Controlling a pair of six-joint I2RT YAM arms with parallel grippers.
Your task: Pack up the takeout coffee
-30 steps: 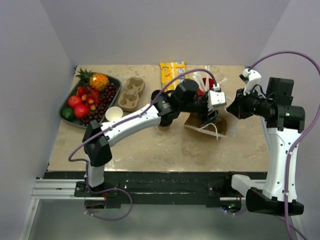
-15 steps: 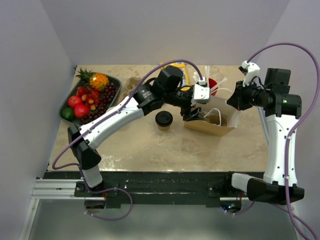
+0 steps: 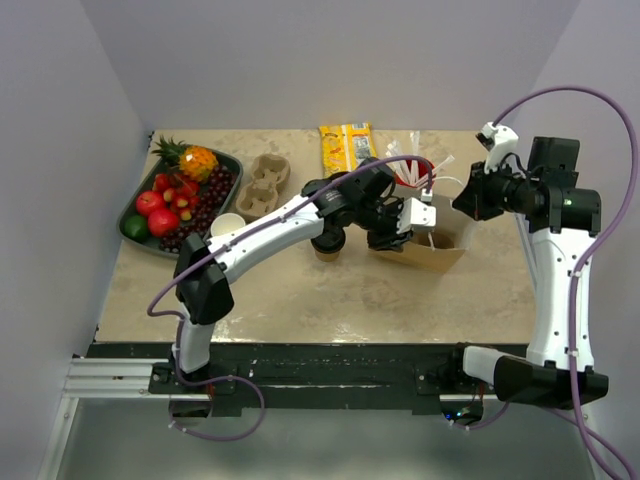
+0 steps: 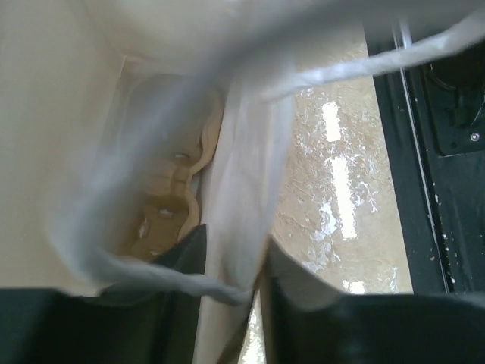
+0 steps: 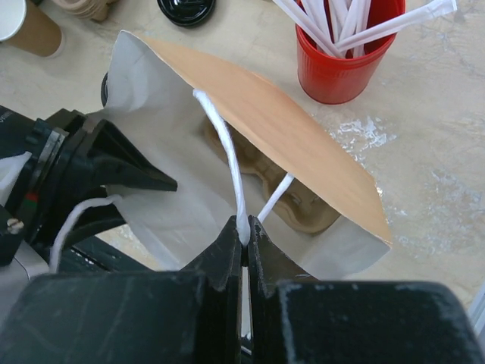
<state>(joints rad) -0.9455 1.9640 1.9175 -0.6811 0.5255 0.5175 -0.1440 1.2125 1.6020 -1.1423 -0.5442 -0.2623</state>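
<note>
The coffee (image 3: pixel 326 245) stands upright on the table (image 3: pixel 300 295), outside the bag (image 3: pixel 440 256). It sits behind the left fingers, on the side away from the bag, and the left forearm half hides it from above. Its black lid is on.

The left gripper (image 4: pixel 235 244) is closing its fingers on the bag's paper wall. One finger is inside the bag's mouth and the other outside, and the near paper wall runs up between them. One white handle (image 4: pixel 151 274) loops across just ahead of the fingertips.

Past the inner finger, down in the bag, lies a brown pulp cup tray (image 4: pixel 163 220).

The right gripper (image 5: pixel 244 231) is clenched on the other white handle (image 5: pixel 227 159), which rises straight from its fingertips to the bag's far wall. That wall is lifted, so the mouth gapes toward the left fingers.

Beyond the right fingers, just past the bag's far wall, stands a red cup (image 5: pixel 333 80) full of straws (image 5: pixel 356 23).

Well off behind the left arm are a lidless paper cup (image 3: pixel 228 228), a second pulp tray (image 3: pixel 262 186) and a dish of fruit (image 3: pixel 180 195).
</note>
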